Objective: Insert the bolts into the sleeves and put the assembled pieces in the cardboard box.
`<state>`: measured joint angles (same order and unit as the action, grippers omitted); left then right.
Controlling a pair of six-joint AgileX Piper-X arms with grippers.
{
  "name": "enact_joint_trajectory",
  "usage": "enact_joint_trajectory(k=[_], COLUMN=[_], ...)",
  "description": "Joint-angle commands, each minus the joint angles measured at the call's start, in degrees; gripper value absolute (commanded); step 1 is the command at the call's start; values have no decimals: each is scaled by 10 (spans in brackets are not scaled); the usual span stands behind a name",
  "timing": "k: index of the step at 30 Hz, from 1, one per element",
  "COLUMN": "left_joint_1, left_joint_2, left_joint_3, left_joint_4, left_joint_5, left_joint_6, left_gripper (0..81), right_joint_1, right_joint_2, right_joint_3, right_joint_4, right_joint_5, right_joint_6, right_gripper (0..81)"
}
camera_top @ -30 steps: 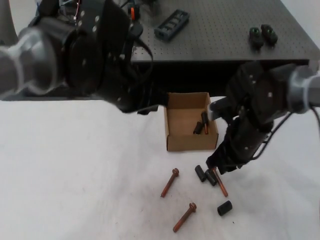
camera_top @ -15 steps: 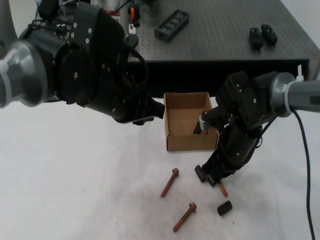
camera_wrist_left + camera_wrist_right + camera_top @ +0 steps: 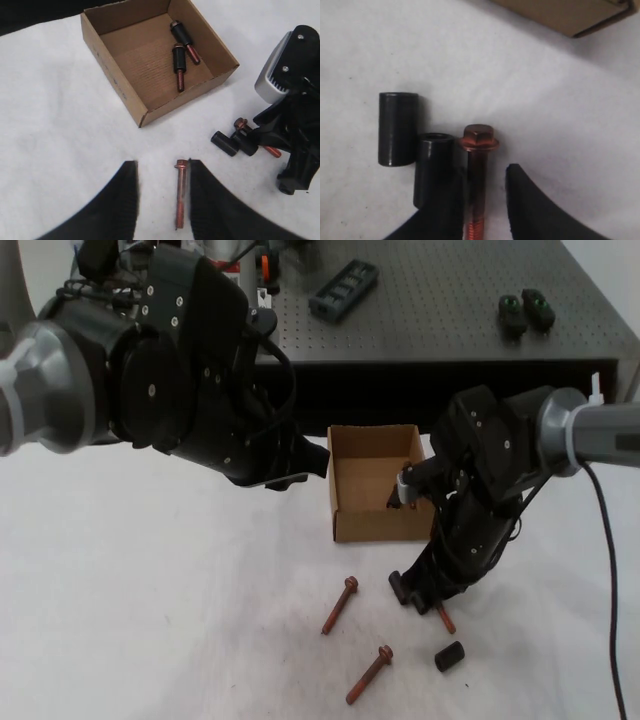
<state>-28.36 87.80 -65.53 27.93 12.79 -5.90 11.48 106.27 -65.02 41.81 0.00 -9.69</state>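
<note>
The cardboard box (image 3: 372, 523) (image 3: 115, 75) holds two bolts in black sleeves (image 3: 178, 59). My right gripper (image 3: 430, 592) (image 3: 485, 175) is low over the white cloth just in front of the box, open, its fingers astride a copper bolt (image 3: 478, 160) (image 3: 444, 619). Two black sleeves (image 3: 397, 127) (image 3: 434, 167) lie beside that bolt; the nearer one touches a finger. My left gripper (image 3: 295, 468) (image 3: 163, 162) hangs open, high up left of the box, above another loose bolt (image 3: 180, 192) (image 3: 340, 605).
A third bolt (image 3: 370, 675) and a lone sleeve (image 3: 450, 655) lie nearer the front on the cloth. Behind the box is a dark perforated bench (image 3: 450, 300) with a black tray (image 3: 343, 288) and two small dark parts (image 3: 525, 310).
My right gripper has dropped and shifted slightly left, down over the bolt beside the two sleeves. The left arm moved a little and has settled.
</note>
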Motion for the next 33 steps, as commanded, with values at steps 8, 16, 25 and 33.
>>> enact_joint_trajectory(k=[8, 16, 25, 33], left_joint_1=[1, 1, -41, -139], left_joint_2=[-7, -7, 49, 178], left_joint_3=[0, 0, -11, -146], left_joint_4=[-6, 23, 0, 90], left_joint_5=[3, 42, 121, 120], left_joint_6=[8, 33, 39, 138], left_gripper=[241, 243, 249, 337], right_joint_1=[2, -12, -86, -154], right_joint_2=[26, 15, -140, -322], right_joint_3=[-5, -5, 24, 121], right_joint_4=[-3, -9, 7, 18], right_joint_5=[5, -42, -96, -100], right_joint_6=[-2, -2, 14, 71], right_gripper=[139, 52, 52, 52])
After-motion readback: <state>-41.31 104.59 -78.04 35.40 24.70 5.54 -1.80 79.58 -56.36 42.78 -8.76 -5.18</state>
